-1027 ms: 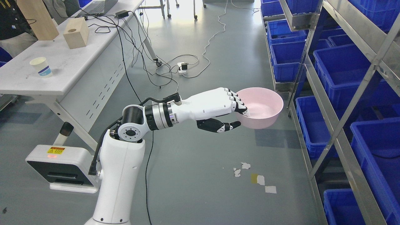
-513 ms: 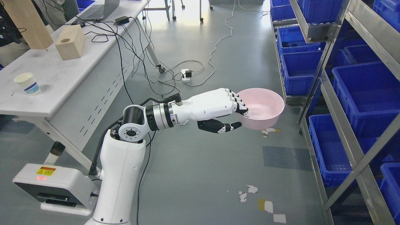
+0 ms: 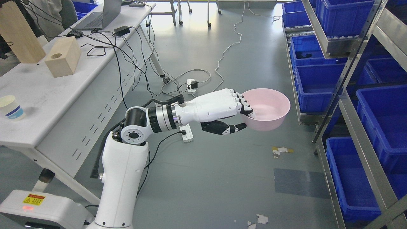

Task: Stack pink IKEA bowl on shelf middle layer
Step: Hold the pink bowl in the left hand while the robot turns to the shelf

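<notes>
One pink bowl (image 3: 270, 109) gripped by the left hand (image 3: 227, 111), above floor.

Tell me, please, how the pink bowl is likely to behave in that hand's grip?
The bowl looks rigid: its rim keeps a clean round shape though the left hand pinches only one edge. It is probably light, since that one-sided hold carries it level. Its smooth, glossy wall could let it slip or swing if jolted.

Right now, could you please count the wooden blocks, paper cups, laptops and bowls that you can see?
Wooden blocks: 2
Paper cup: 1
Laptop: 1
Pink bowl, held in the left hand: 1
Total: 5
</notes>
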Controlling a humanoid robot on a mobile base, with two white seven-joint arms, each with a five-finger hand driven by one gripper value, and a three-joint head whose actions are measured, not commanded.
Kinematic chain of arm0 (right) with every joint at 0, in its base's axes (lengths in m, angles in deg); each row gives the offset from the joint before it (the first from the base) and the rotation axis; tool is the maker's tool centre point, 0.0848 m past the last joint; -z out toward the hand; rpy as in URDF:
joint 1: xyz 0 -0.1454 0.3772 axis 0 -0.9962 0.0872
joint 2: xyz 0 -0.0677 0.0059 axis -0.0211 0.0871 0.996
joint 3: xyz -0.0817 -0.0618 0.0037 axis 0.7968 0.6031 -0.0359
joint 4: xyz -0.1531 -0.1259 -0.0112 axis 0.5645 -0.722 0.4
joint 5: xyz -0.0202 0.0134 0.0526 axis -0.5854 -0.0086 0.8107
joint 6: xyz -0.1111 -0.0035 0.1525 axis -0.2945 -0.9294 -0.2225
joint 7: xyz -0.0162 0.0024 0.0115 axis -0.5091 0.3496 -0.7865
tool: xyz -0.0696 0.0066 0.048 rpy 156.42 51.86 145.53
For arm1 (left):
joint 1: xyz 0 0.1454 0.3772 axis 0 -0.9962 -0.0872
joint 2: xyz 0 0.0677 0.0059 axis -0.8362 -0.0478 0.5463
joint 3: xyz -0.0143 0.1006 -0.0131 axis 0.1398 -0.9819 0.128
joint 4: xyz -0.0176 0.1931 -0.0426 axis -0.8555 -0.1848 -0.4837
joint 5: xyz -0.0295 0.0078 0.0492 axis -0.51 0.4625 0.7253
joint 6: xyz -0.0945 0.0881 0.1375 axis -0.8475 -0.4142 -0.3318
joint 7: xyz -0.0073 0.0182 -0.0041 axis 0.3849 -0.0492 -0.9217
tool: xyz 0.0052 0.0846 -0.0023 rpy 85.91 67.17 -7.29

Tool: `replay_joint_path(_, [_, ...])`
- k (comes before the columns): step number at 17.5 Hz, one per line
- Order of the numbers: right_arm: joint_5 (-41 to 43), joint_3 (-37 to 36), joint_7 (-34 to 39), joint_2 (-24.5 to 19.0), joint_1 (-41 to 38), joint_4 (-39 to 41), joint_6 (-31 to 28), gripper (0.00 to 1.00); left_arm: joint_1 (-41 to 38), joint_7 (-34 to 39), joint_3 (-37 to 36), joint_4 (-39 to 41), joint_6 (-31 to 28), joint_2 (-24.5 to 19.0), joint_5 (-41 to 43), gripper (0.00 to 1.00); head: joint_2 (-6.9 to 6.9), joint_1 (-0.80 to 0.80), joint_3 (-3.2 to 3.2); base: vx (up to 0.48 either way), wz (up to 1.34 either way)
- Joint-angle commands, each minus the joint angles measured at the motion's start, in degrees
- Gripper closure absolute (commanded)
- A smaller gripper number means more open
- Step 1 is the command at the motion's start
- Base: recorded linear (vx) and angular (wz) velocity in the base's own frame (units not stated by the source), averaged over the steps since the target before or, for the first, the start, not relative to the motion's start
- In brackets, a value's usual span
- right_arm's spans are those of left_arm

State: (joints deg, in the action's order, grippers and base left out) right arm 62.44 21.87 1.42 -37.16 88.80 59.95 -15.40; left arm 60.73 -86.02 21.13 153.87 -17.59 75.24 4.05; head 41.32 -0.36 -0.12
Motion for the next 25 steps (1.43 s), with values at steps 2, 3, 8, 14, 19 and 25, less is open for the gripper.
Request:
replay_joint_path(2, [0.0,0.0,0.0,1.0,-0.2,1.0,0.0,0.0,0.1,0.2,-0.5,0.1,0.0,-1.0,0.0,0.98,0.0,0.0,0.0,0.268,0.0])
replay_joint_path(3, [0.0,0.0,0.0,1.0,-0.2,1.0,0.0,0.0,0.1,0.2,-0.6,0.1,0.0,-1.0,0.0,0.98,0.0,0.0,0.0,0.217,0.0])
replay_joint_path(8, [0.0,0.0,0.0,1.0,-0.2,1.0,0.0,0.0,0.1,0.2,-0.9,0.1,0.0,-1.0,0.0,0.98,0.0,0.0,0.0,0.176,-0.05])
replay_joint_path(14, [0.0,0.0,0.0,1.0,-0.2,1.0,0.0,0.0,1.1,0.2,-1.0,0.1,0.0,-1.0,0.0,0.98,0.0,0.0,0.0,0.055,-0.1])
replay_joint_path(19, [0.0,0.0,0.0,1.0,-0.2,1.0,0.0,0.0,4.5,1.0,-2.4,0.1,0.0,-1.0,0.0,0.98,0.0,0.0,0.0,0.019,-0.25])
replay_joint_path(25, [0.0,0.0,0.0,1.0,-0.2,1.0,0.0,0.0,7.1,2.0,-3.8,0.0,0.0,-1.0,-0.1,0.98,0.0,0.0,0.0,0.073,-0.94])
